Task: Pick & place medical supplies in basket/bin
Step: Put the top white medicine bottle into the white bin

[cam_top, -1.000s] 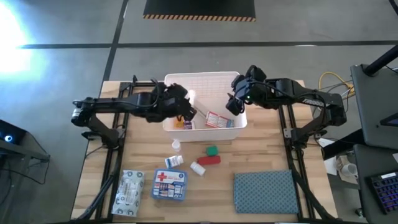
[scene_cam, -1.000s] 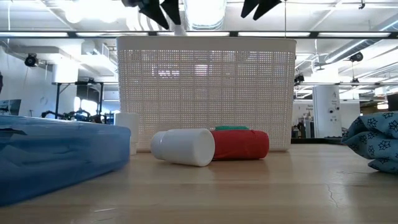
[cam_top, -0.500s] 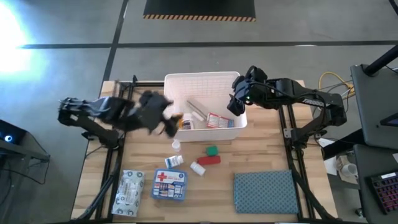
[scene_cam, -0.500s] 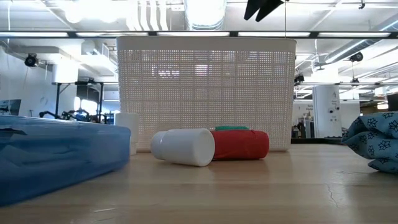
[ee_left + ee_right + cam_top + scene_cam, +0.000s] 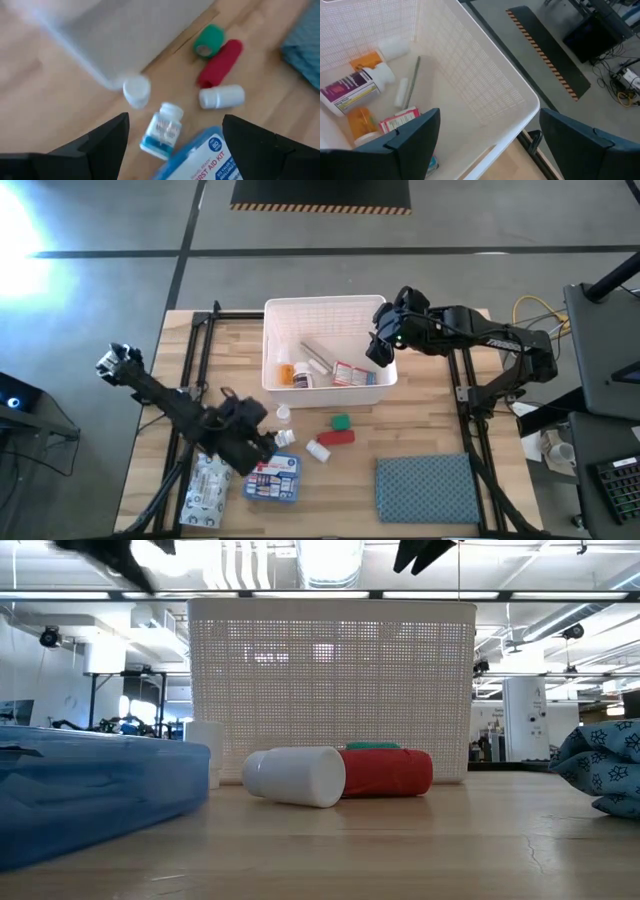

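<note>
The white basket (image 5: 325, 305) stands at the table's far middle and holds an orange bottle (image 5: 284, 370), a white labelled bottle (image 5: 356, 86) and small packs. My left gripper (image 5: 256, 446) is open over the table's near left, above a small blue-labelled bottle (image 5: 162, 131) and beside the blue first-aid box (image 5: 275, 478). A white-capped bottle (image 5: 136, 91), a green roll (image 5: 209, 41), a red roll (image 5: 220, 62) and a lying white bottle (image 5: 222, 96) rest on the wood. The white patterned packet (image 5: 208, 488) lies at the near left. My right gripper (image 5: 378, 348) hangs open over the basket's right rim.
A blue-grey textured cloth (image 5: 425, 488) lies at the table's near right. In the low view the basket wall (image 5: 330, 690) stands behind the white bottle (image 5: 295, 776) and the red roll (image 5: 385, 772). Bare wood shows between the supplies and the cloth.
My left gripper has swung out from above the basket's left part toward the table's near left, and now hangs over the small bottle by the first-aid box. The bottles it covered in the basket now show. The right arm has kept still.
</note>
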Motion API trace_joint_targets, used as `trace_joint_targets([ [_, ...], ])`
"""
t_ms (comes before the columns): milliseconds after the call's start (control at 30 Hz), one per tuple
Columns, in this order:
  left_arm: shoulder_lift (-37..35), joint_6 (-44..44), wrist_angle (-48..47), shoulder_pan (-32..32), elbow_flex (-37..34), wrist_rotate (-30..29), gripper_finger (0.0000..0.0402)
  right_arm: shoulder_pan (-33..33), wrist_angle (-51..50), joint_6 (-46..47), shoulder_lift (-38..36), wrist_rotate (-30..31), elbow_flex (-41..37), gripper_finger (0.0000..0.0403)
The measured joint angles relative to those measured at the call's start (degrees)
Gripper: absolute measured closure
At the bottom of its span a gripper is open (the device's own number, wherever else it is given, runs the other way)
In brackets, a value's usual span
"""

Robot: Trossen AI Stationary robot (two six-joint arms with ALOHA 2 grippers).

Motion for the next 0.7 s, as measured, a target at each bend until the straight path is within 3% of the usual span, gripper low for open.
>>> trace_joint_targets([
  [133, 1.5, -11.1, 6.8, -1.7, -7.3, -1.4, 0.0105, 0.0, 0.0, 0.0, 0.0, 0.0, 0.0, 0.0074],
  [333, 5.9, -12.8, 18.2, -0.8, -14.9, -3.3, 0.0105, 0.0, 0.0, 0.0, 0.0, 0.0, 0.0, 0.0074],
  [700, 15.0, -16.2, 17.7, 5.2, -11.7, -3.6, 0.0105, 0.0, -0.2, -0.1, 0.0, -0.1, 0.0, 0.0074],
])
